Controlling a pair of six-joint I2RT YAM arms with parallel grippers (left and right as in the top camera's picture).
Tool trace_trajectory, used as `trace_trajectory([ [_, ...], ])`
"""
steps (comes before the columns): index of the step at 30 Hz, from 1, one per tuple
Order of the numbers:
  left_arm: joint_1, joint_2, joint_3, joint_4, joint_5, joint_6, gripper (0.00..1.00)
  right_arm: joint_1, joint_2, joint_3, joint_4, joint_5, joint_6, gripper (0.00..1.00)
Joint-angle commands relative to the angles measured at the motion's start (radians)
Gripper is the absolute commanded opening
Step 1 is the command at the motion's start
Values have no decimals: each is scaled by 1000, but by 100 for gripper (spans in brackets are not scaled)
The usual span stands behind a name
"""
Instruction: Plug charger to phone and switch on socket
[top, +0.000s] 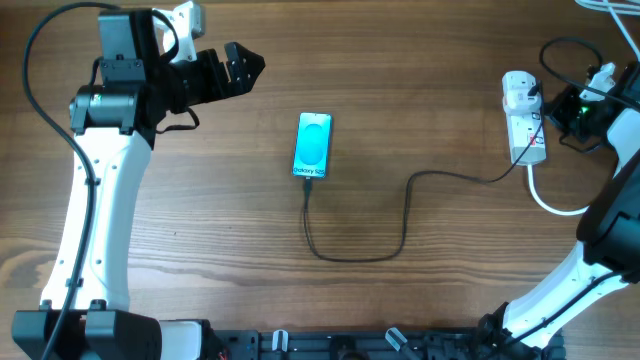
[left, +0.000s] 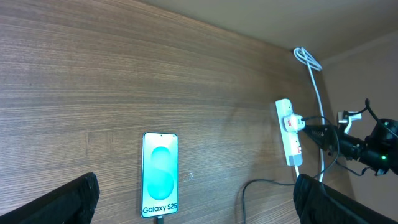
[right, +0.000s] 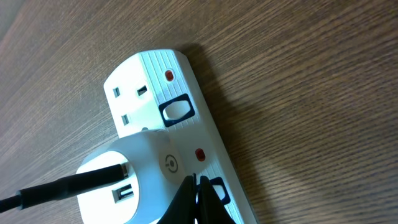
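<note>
The phone (top: 313, 146) lies mid-table with its cyan screen up; it also shows in the left wrist view (left: 160, 174). The black charger cable (top: 405, 215) runs from the phone's near short edge, where its tip sits, in a loop to the socket (top: 521, 116) at the right. In the right wrist view the socket (right: 155, 93) has a white USB adapter (right: 134, 180) plugged in with the cable in it. My right gripper (right: 198, 183) is shut, its tips at the nearer rocker switch. My left gripper (top: 235, 68) is open and empty, raised at the far left.
A thick white lead (top: 545, 200) curves from the socket toward the right arm base. A thin white cable (left: 311, 68) hangs at the far right corner. The socket's farther outlet (right: 132, 102) holds no plug.
</note>
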Motion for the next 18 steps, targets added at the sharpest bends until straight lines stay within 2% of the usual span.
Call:
trace_trajectory([
  [1,4,-5,13,3,-2,5,100,3,40,-8,6,-8,-21,5],
  [18,4,-5,13,3,-2,5,100,6,75,-8,-22,-8,-55,5],
])
